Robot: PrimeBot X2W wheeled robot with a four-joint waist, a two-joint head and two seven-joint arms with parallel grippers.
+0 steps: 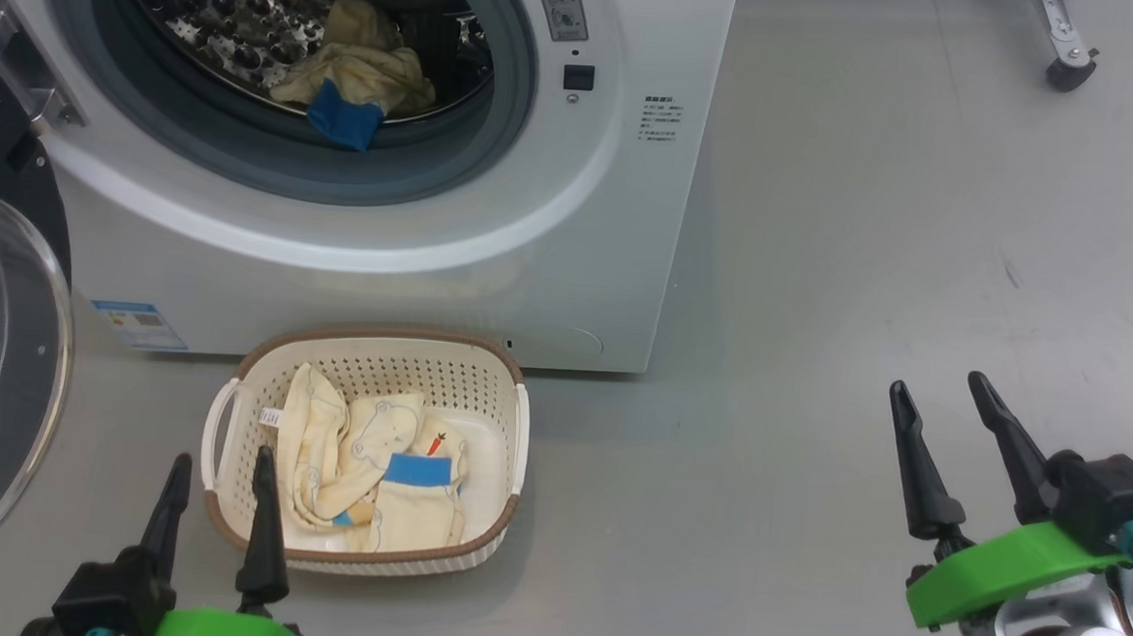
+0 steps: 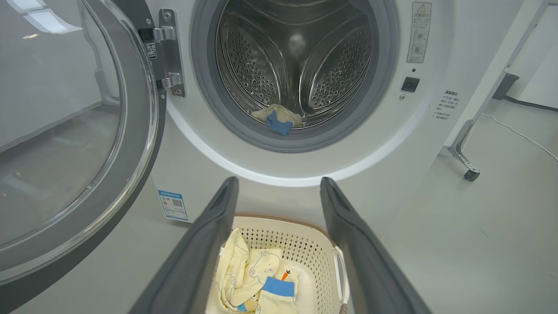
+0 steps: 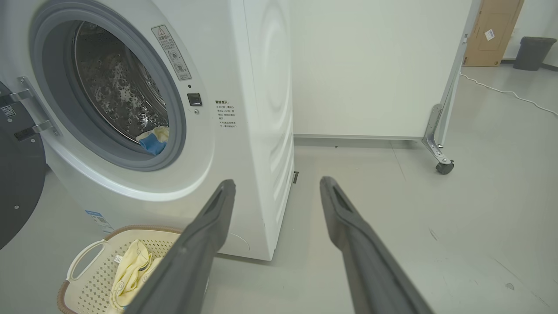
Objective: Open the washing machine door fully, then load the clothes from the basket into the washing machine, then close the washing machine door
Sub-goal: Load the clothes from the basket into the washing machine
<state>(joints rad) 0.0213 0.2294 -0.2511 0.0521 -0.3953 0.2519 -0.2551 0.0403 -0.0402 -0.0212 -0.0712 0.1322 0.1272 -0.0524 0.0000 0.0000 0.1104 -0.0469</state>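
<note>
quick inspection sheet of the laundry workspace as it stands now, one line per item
surface: grey floor, a few faint scuffs.
job's things: washing machine door swung open at the left; one garment in the washing machine; clothes lie in the basket, before the machine.
clutter: nothing seen.
grippers: left gripper open, empty, by the basket; right gripper open, empty, over bare floor.
cables: white cable on the floor to the right.
surroundings: caster of a wheeled frame, dark bin.

Soft cloth clothes (image 1: 365,463) in a matt perforated plastic basket (image 1: 399,377) beyond the left hand (image 1: 223,455); shiny steel drum (image 2: 261,65), glossy glass door (image 2: 65,152).
</note>
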